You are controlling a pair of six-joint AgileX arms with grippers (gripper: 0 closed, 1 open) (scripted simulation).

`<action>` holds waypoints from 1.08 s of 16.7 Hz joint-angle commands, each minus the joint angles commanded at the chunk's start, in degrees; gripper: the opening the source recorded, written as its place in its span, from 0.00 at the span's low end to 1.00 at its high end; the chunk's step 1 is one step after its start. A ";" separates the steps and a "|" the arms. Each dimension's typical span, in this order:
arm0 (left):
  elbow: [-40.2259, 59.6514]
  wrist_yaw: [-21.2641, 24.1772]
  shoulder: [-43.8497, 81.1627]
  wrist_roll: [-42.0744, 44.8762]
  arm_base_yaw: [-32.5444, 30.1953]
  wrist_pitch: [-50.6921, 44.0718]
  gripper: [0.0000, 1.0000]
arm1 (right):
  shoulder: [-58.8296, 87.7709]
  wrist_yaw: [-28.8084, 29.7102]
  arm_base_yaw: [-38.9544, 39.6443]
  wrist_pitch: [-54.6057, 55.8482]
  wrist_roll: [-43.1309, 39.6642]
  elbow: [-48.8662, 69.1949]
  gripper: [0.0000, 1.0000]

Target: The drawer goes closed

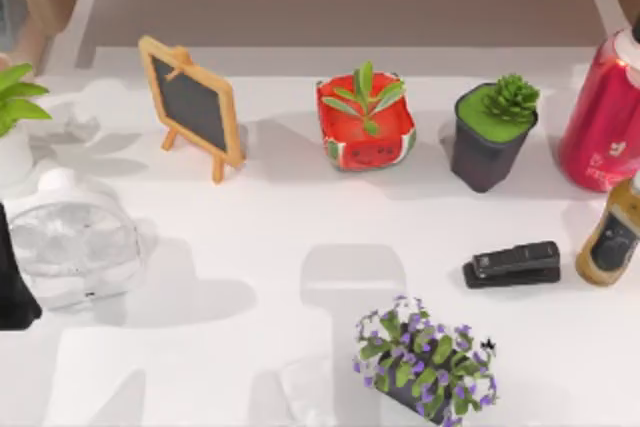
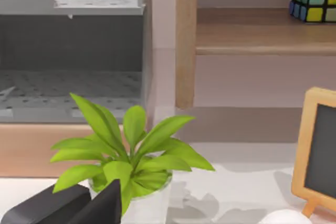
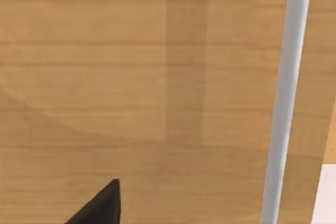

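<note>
The right gripper (image 3: pixel 100 205) sits close against a wooden drawer front (image 3: pixel 136 77), its pale bar handle (image 3: pixel 286 98) just beside it; I cannot tell its finger state. Judging the push: press squarely, avoiding the handle. The left arm (image 1: pixel 15 282) idles.

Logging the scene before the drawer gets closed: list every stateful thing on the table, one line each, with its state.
Small wooden-framed chalkboard easel: upright, slate blank.
Watermelon-print pot with green sprout: upright.
Dark pot with green succulent: upright.
Black stapler: lying flat, closed.
Red bottle: standing.
Amber bottle with dark label: standing.
Purple-flowered planter: upright.
White desk fan: standing.
</note>
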 joint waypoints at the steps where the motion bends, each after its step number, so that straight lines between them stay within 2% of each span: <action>1: 0.00 0.00 0.00 0.00 0.00 0.00 1.00 | 0.24 0.47 0.47 -0.45 -0.01 0.69 1.00; 5: 0.00 0.00 0.00 0.00 0.00 0.00 1.00 | 0.32 0.63 0.62 -0.60 -0.01 0.91 1.00; 18: 0.00 0.00 0.00 0.00 0.00 0.00 1.00 | 0.32 0.63 0.62 -0.60 -0.01 0.91 0.02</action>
